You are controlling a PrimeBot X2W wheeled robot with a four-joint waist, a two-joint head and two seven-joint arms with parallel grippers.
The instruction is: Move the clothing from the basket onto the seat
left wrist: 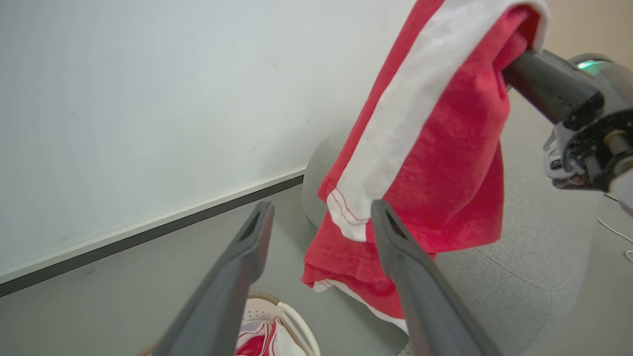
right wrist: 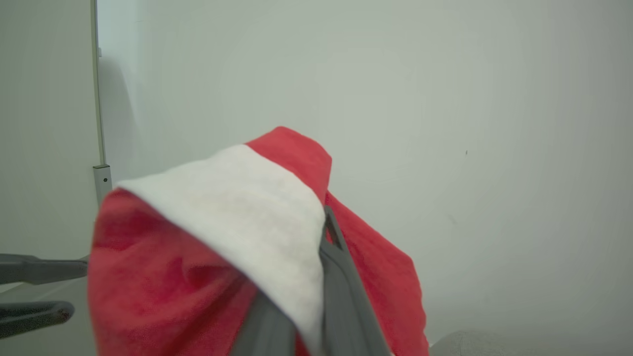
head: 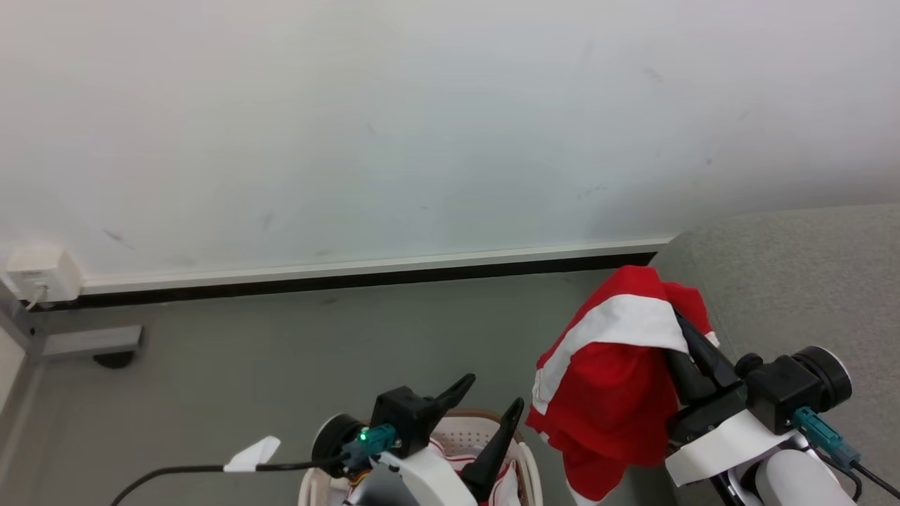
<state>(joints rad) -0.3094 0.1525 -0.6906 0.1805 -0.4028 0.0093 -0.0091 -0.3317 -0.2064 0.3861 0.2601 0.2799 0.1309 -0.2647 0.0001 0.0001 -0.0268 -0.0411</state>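
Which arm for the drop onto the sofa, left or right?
Right. The right gripper is shut on the red garment, held up beside the sofa. The left gripper is open over the basket.

The left hand [head: 493, 391] is showing two long dark tapering fingers [head: 500, 439] on a black block, with a green light [head: 363, 436] glowing beside a teal connector [head: 380, 436]. Its black cable [head: 176, 469] is wearing a white tape tag [head: 252, 455]. The right hand [head: 685, 330] is showing a black housing [head: 780, 390], a white forearm shell [head: 724, 439] and a teal plug [head: 819, 425].
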